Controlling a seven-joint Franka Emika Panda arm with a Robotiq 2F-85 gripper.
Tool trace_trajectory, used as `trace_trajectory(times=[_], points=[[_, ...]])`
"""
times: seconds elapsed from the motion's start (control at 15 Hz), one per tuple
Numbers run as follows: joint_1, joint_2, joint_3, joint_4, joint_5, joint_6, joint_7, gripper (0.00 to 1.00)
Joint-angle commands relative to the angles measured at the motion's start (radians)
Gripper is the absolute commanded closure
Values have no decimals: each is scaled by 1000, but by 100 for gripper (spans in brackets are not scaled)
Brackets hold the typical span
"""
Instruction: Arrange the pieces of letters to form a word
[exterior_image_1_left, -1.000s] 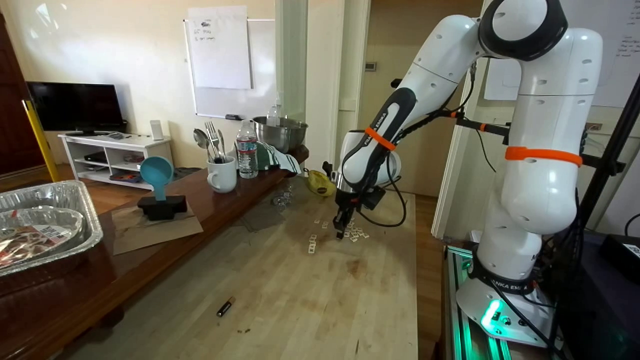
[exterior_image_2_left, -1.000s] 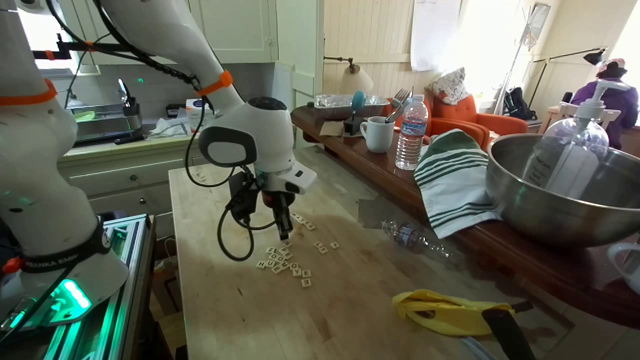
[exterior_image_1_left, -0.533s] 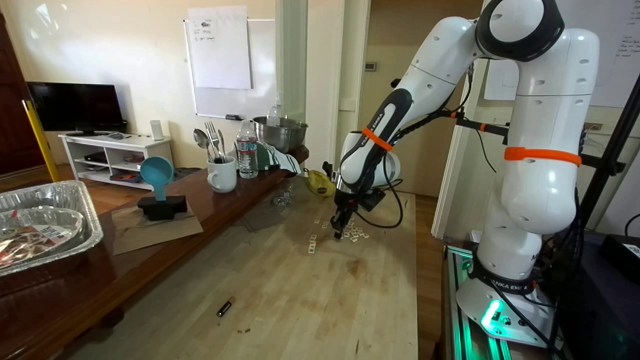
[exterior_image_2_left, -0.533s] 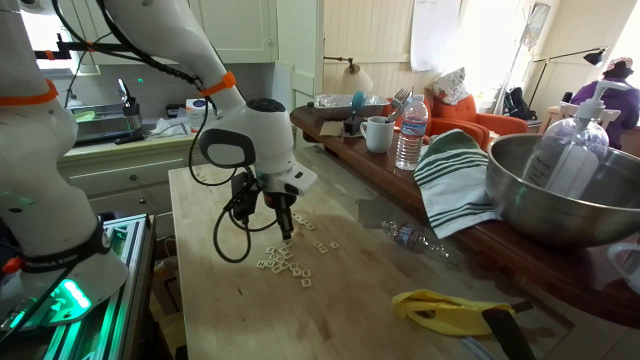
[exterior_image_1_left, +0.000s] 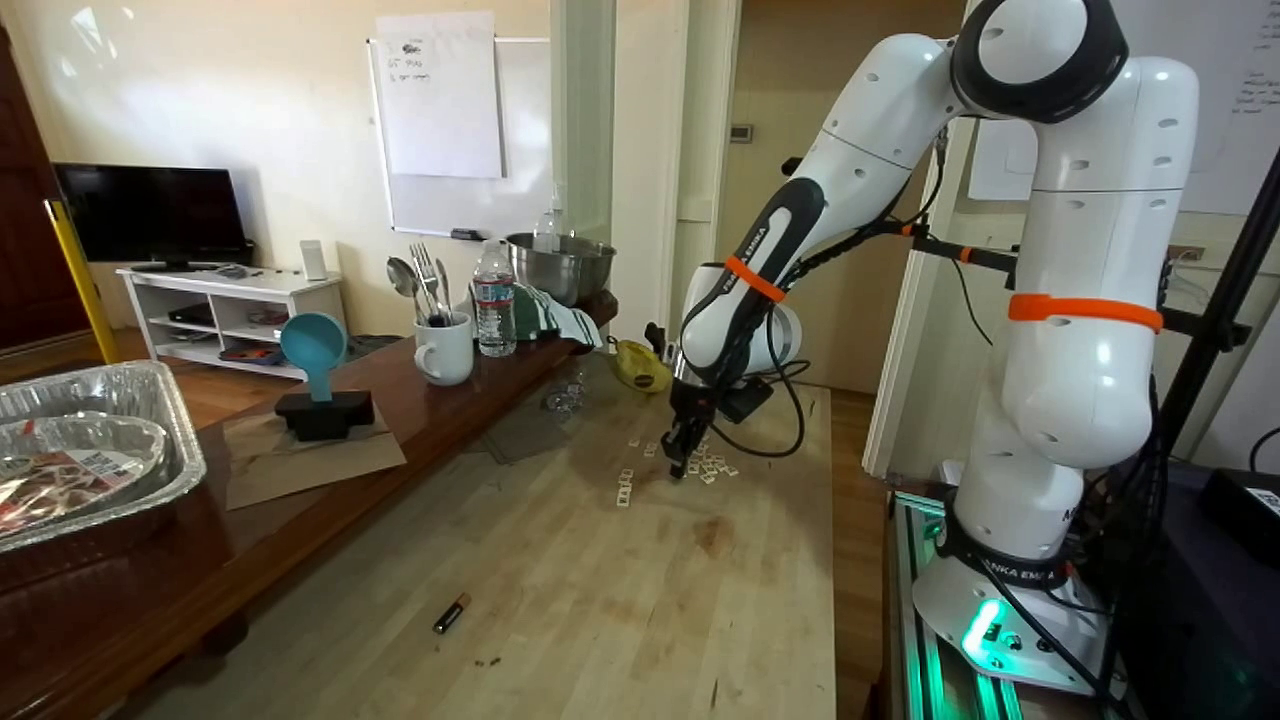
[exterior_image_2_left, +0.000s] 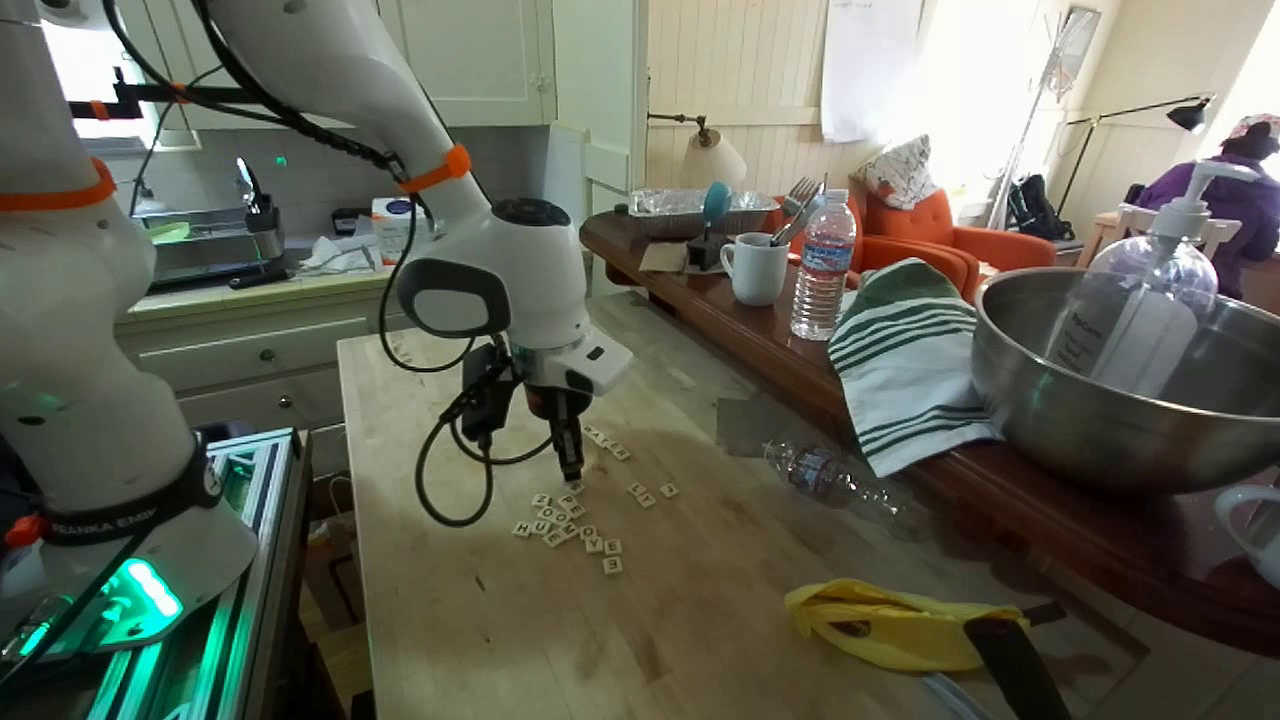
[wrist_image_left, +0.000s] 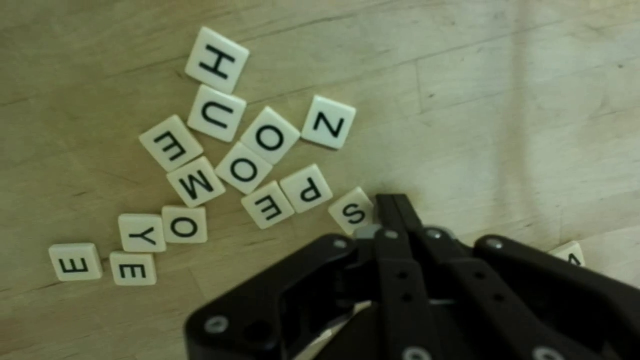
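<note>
Gripper (wrist_image_left: 392, 198) is pointing down, closed and gripping nothing visible. In the wrist view, letter piece S (wrist_image_left: 351, 211) is lying just left of the gripper's tips, perhaps touching.

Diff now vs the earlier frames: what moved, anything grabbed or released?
In an exterior view, the pincer has edged slightly left since the oldest frame. In an exterior view, the cable loop has swung left and the person in purple has shifted right. No grasp or release shows. I can't tell whether the S tile got nudged; the other visible letter tiles and the battery stayed put.
</note>
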Motion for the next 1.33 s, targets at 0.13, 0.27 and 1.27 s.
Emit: trace_trajectory(times=[0.13,0.27,1.27], points=[[1,0,-5,-16,12,31,29,100],[3,-9,-9,-23,-2,32,40,100],[-16,112,-14,81,-312,-108,-21,100]])
